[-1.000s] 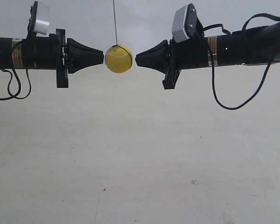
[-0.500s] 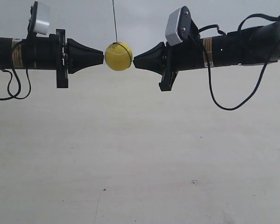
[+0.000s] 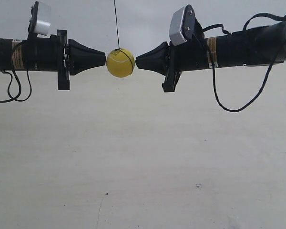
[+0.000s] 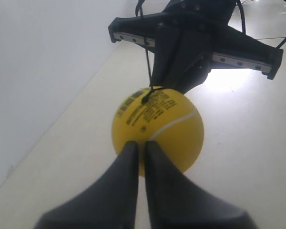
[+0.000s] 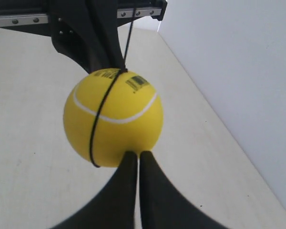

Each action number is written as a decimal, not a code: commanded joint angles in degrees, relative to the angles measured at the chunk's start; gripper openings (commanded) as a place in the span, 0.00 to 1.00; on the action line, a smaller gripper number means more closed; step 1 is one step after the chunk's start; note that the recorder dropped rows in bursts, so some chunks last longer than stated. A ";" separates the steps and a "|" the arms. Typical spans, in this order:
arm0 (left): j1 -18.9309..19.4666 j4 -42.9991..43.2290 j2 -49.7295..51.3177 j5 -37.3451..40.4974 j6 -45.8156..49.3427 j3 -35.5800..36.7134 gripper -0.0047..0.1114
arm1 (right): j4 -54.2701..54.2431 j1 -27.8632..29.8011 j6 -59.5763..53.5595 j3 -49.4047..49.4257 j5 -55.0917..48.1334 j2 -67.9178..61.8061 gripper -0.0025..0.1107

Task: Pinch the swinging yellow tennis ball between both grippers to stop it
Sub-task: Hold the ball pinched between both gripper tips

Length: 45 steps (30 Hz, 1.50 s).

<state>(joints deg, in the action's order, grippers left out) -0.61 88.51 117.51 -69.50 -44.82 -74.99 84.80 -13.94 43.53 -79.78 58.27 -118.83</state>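
Observation:
The yellow tennis ball [image 3: 120, 62] hangs on a thin dark string [image 3: 117, 24] between two black cone tips. The gripper of the arm at the exterior view's left [image 3: 105, 58] touches one side of it. The gripper of the arm at the exterior view's right [image 3: 137, 60] sits at the other side, touching or a hair off. In the left wrist view my left gripper [image 4: 140, 143] is shut, its tips against the ball [image 4: 157, 129]. In the right wrist view my right gripper [image 5: 139, 153] is shut too, its tips pressing the ball [image 5: 113, 125] from below its seam.
A pale floor [image 3: 143, 167] lies well below the arms and a white wall [image 3: 143, 19] stands behind them. Black cables [image 3: 238, 102] droop from the arm at the exterior view's right, and a loop [image 3: 12, 93] hangs from the other.
The arm at the exterior view's right has slid a little toward the ball, closing the gap. The ball rose slightly, then dropped and drifted a touch toward the other tip.

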 commanded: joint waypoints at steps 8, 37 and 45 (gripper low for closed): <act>-0.35 -0.44 -0.02 -0.46 0.28 -0.32 0.08 | -0.45 -0.07 -0.58 -0.30 0.40 0.21 0.02; -0.24 -1.61 -0.02 -0.26 0.89 -0.32 0.08 | -1.60 0.05 -1.63 -0.30 -1.28 0.21 0.02; 0.04 -3.45 -0.02 4.04 0.78 -0.32 0.08 | -2.11 0.05 -2.03 -0.30 -2.93 0.32 0.02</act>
<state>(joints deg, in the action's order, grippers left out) -0.61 86.06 117.51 -66.94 -44.28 -74.99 83.55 -13.94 42.13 -79.78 56.29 -118.83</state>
